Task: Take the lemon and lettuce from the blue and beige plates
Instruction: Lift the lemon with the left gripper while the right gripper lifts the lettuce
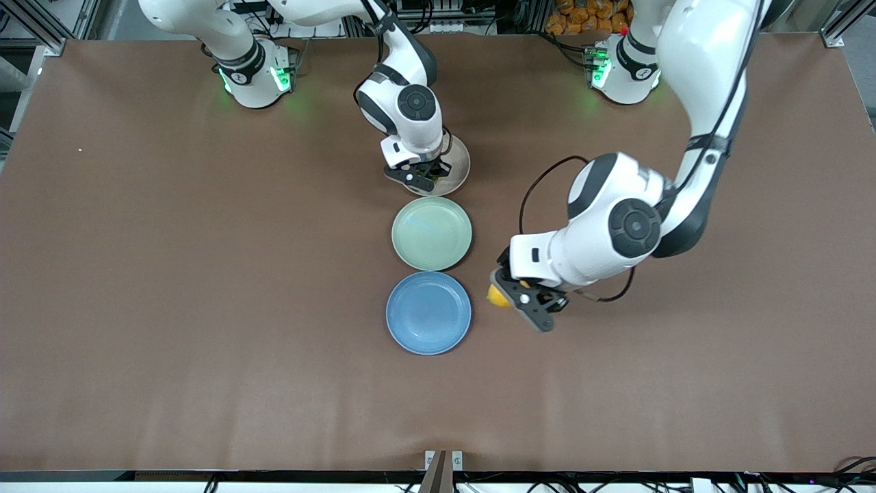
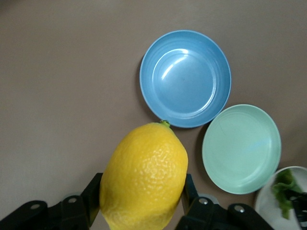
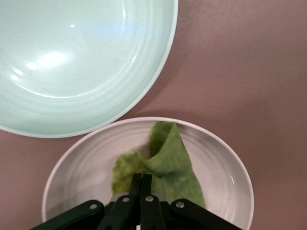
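Observation:
My left gripper is shut on the yellow lemon, held over bare table beside the blue plate, toward the left arm's end. In the left wrist view the lemon fills the gap between the black fingers, and the blue plate lies bare. My right gripper is low over the beige plate. In the right wrist view its fingers are pressed together on the edge of the green lettuce, which lies on the beige plate.
A pale green plate with nothing on it lies between the beige and blue plates, the three in a row down the table's middle. Brown table stretches wide toward both ends. The right arm's wrist hangs above the beige plate.

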`<state>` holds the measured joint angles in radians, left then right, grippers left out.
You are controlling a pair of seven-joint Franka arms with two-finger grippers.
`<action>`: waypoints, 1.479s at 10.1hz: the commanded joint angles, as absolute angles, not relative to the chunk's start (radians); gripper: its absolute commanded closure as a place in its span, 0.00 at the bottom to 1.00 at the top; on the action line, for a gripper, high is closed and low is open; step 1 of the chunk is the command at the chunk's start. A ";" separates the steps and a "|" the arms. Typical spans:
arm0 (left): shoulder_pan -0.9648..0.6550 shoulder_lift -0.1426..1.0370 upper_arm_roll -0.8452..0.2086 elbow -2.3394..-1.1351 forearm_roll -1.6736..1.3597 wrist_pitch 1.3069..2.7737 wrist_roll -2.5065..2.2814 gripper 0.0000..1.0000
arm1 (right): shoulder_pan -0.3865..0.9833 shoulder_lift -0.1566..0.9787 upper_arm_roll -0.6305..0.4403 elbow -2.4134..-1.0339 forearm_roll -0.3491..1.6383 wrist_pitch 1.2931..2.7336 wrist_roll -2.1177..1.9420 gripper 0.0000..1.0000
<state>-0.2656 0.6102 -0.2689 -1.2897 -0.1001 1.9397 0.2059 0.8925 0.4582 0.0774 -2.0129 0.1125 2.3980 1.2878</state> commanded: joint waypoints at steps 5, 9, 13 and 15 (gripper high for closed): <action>-0.215 0.595 -0.213 -1.351 0.023 1.836 -0.250 1.00 | 0.717 0.324 0.077 -1.939 0.098 2.181 1.090 1.00; -0.150 0.667 -0.207 -1.414 0.023 1.838 -0.391 1.00 | 0.524 0.281 0.078 -1.927 0.107 2.111 0.834 1.00; -0.092 0.693 -0.206 -1.537 0.023 1.965 -0.469 1.00 | 0.265 0.236 0.078 -1.925 0.109 2.011 0.388 1.00; -0.092 0.692 -0.180 -1.561 0.091 1.965 -0.640 1.00 | 0.094 0.254 0.077 -1.930 0.155 2.011 0.141 1.00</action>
